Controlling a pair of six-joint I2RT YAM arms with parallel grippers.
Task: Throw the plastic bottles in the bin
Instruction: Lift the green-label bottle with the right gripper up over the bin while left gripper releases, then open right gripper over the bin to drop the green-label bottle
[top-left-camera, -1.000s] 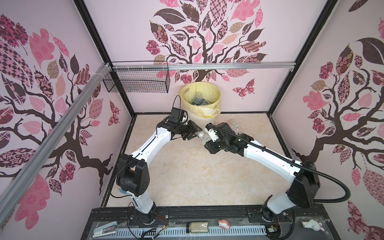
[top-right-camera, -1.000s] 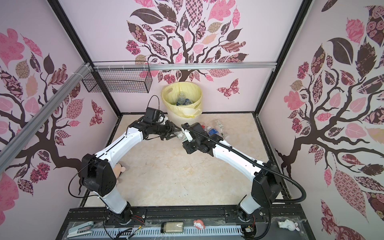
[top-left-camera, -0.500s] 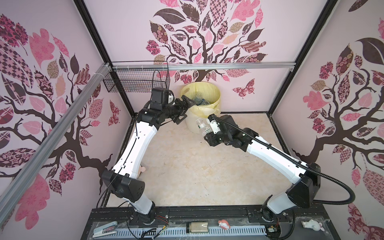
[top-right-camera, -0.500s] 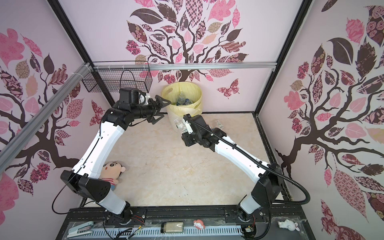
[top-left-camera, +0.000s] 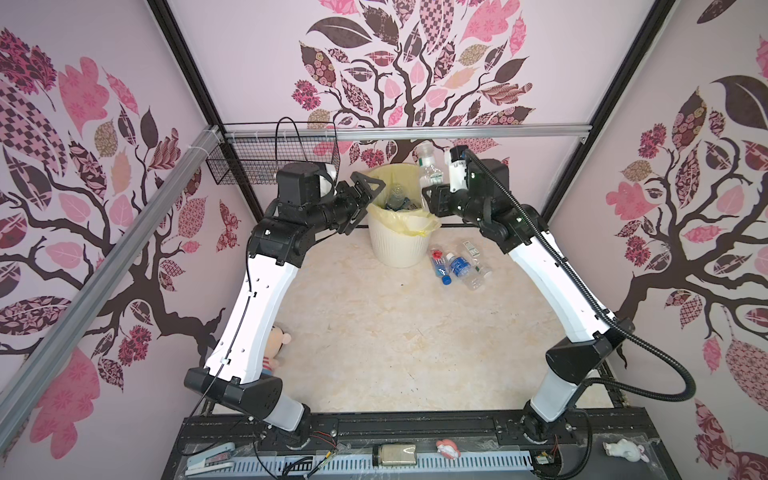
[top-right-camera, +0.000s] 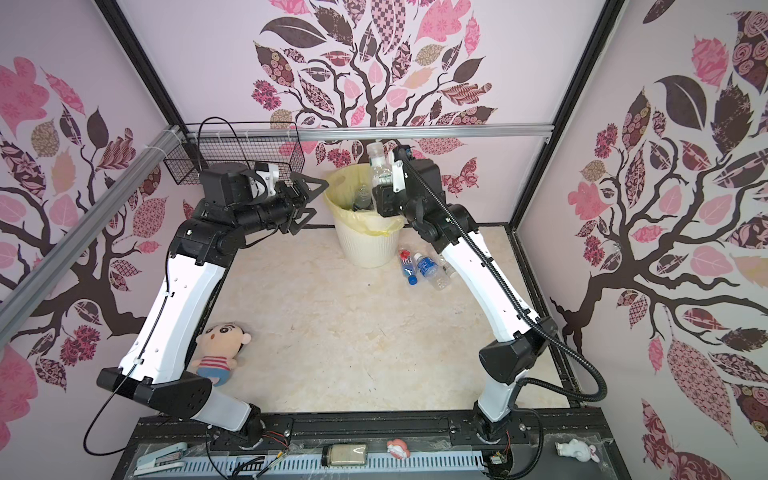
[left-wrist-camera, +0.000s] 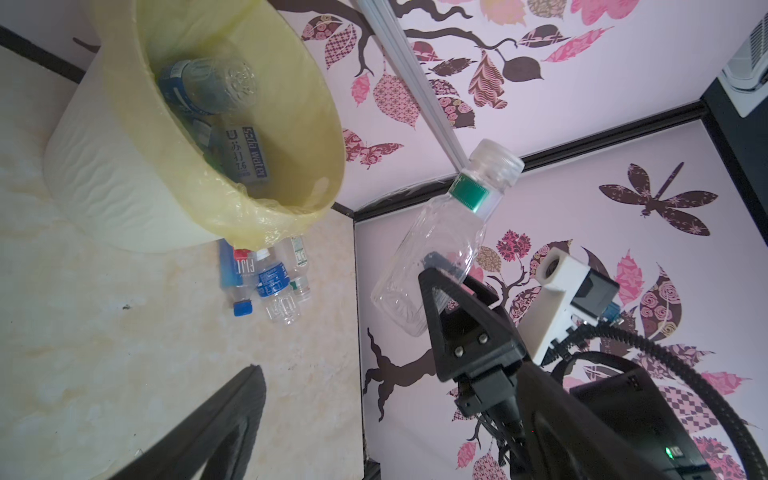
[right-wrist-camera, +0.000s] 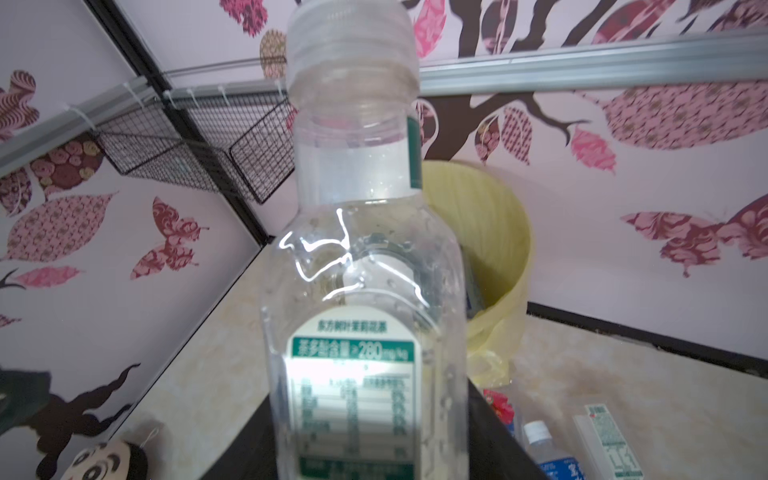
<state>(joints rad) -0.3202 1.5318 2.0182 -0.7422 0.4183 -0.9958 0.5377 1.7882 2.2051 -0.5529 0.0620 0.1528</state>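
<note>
now that my left pincer (top-left-camera: 365, 203) has sprung wide beside the bin (top-left-camera: 395, 245), its bottle (top-left-camera: 394, 196) handed over, my right pincer (top-left-camera: 434, 193) hangs near the rim pinching a clear bottle (top-left-camera: 430, 168), likely next in.

The bin (top-left-camera: 397, 249) is open above, flanked at the rim by the wide-open left gripper (top-left-camera: 365, 203) and the right gripper (top-left-camera: 432, 194) clamping a clear bottle (top-left-camera: 428, 166). Beside it loose bottles (top-left-camera: 457, 266) crowd the floor (top-left-camera: 374, 332); its middle lies bare.
</note>
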